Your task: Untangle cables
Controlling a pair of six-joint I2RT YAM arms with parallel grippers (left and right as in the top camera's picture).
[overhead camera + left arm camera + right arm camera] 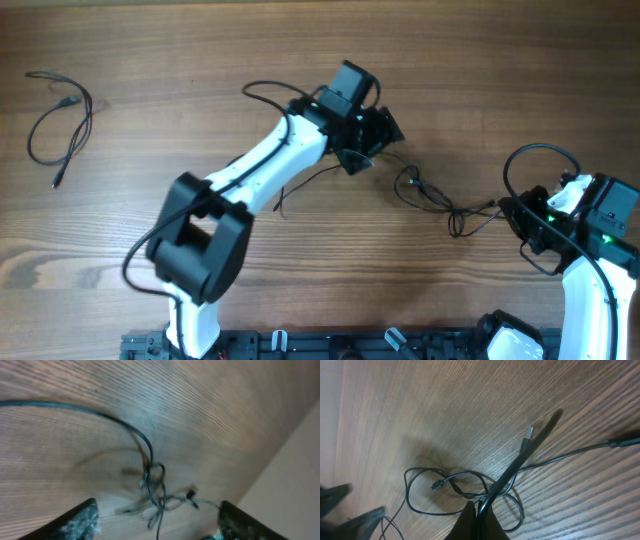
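Observation:
A tangle of thin black cables [428, 190] lies on the wooden table between my two grippers. One strand trails left from it [300, 185]. My left gripper [370, 140] is open and hovers just left of the tangle. In the left wrist view its two fingers [157, 527] frame the blurred knot [157, 492] without touching it. My right gripper [512, 210] is at the tangle's right end. In the right wrist view it [481, 516] is shut on a cable that rises to a plug end [527, 436], with loose loops [455, 491] lying beyond. A third cable [60, 120] lies apart at the far left.
The thicker black arm cables [265, 92] loop over the left arm and beside the right arm [535, 155]. A dark rail [330, 345] runs along the table's front edge. The table's edge shows in the left wrist view [280, 455].

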